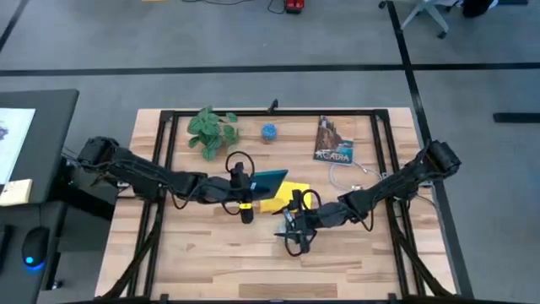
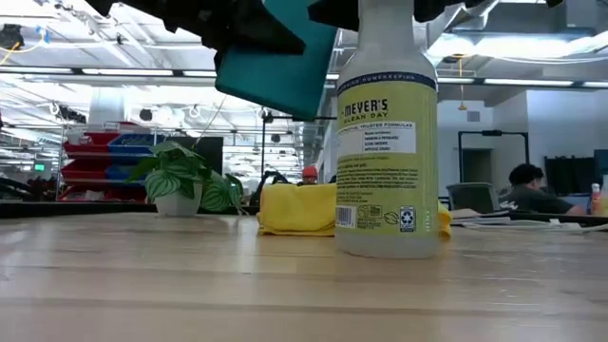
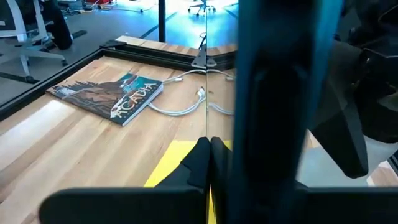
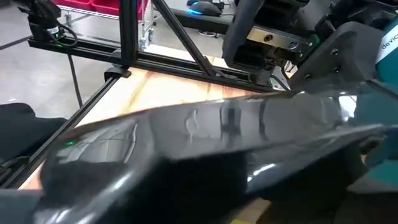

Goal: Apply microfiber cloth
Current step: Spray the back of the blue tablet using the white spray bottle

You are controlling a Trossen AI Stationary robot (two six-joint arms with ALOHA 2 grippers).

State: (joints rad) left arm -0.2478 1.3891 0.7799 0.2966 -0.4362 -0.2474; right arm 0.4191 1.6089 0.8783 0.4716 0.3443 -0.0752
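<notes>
step: we judge the cloth not yet applied | left gripper (image 1: 245, 205) clamps the teal-backed flat tablet (image 1: 268, 181) aloft | right gripper (image 1: 291, 230) probably grips the clear spray bottle (image 2: 386, 133) | bright yellow soft microfiber cloth (image 1: 282, 196) lies on the table beneath the tablet | next: we free a gripper, take the cloth.

A clear plastic spray bottle (image 2: 387, 133) half-hides the crumpled bright yellow microfiber cloth (image 2: 294, 209); the bottle's top is cropped.
</notes>
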